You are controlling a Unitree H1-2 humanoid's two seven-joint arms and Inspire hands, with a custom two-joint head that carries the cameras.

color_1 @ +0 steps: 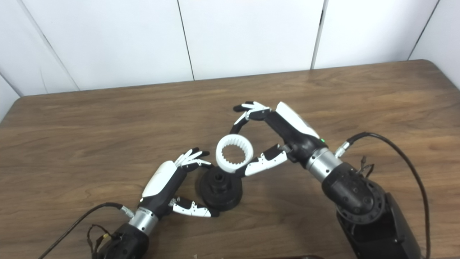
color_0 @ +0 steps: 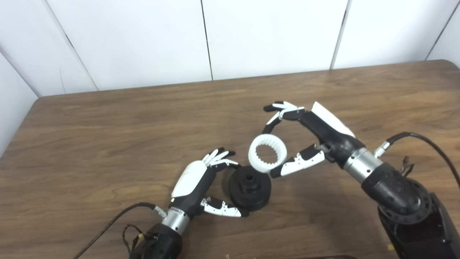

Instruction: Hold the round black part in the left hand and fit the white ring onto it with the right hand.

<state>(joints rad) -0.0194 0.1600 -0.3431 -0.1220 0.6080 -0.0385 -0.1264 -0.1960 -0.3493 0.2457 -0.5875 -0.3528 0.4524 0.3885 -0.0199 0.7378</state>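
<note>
Above the black part [color_0: 249, 187], my right hand [color_0: 305, 140] pinches the white ring [color_0: 267, 153]. My left hand [color_0: 201, 183] cups the part, fingers loosely around it. I'd level the ring first.

round black part [color_0: 250, 187]: matte black throughout, hub and flange alike.
white ring [color_0: 267, 153]: plain white, with a toothed pattern along the inner face.
left hand [color_0: 201, 183]: white back shell over a black palm; fingers banded white and black, tips black.
right hand [color_0: 316, 133]: white back shell, black palm; fingers white with black segments and black tips.
wrists: bare silver metal, joined to black forearms.
cables: black.
table [color_0: 107, 144]: brown wood grain, streaked darker lengthwise.
wall [color_0: 143, 36]: white panels, split by thin dark seams.
</note>
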